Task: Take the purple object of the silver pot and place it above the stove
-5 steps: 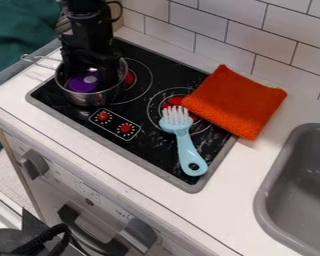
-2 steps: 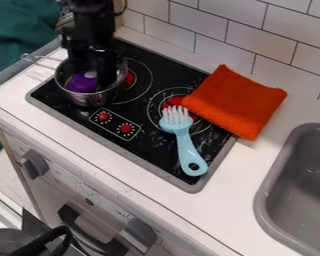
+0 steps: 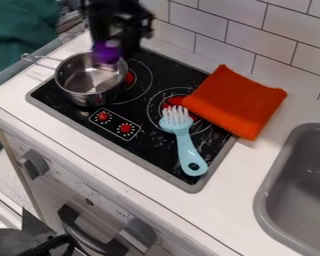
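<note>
Camera view, purple object [image 3: 107,52] between the fingers of the gripper [image 3: 114,54], pinched, above the silver pot's [image 3: 89,93] far rim

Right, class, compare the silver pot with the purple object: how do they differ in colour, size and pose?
Colour: the silver pot is shiny metal, while the purple object is strongly coloured.
Size: the silver pot looks much larger than the purple object.
Pose: the silver pot stands upright on the stove, while the purple object is held up in the gripper.
</note>
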Available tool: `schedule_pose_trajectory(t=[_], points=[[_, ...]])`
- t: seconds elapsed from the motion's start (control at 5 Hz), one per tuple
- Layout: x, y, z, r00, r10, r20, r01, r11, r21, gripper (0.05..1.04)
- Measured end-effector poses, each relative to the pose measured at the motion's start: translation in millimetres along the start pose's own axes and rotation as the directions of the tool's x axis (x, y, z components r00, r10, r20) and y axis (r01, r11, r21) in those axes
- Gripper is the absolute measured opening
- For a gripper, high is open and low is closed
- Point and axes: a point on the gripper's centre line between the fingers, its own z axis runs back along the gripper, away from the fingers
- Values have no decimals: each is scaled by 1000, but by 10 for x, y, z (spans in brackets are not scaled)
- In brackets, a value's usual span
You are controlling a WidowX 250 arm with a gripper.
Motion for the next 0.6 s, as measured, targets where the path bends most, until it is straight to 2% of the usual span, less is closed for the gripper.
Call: schedule_pose_trajectory(t=[0.2,0.4,0.6], points=[[170,-231,34,1000,-29,10,29,1000,-6,610],[264,-438,-141,999,-20,-37,18,999,-41,610],[306,-488,-343,998,-15,-64,10,997,-77,610]])
